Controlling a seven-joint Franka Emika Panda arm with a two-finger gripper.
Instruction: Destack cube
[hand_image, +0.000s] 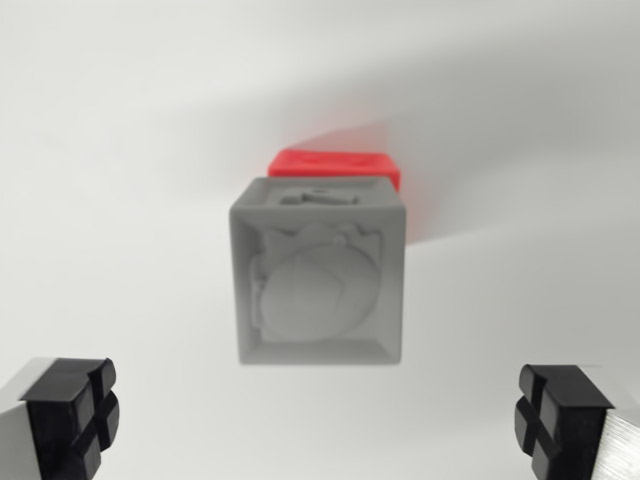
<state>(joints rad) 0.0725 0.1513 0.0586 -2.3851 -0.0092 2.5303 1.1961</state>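
Gray cube (320, 272) in front of a red cube (340, 165).
Its picture side faces the camera. The gripper (318, 415) fingers sit wide apart, holding nothing.

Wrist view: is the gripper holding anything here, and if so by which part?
Nothing is held. The gripper is open, its fingertips wide apart, with the grey cube and the red cube beyond them, untouched.

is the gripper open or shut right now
Open. The gripper has its black fingertips far apart at the wrist view's bottom corners, clear of the grey cube.
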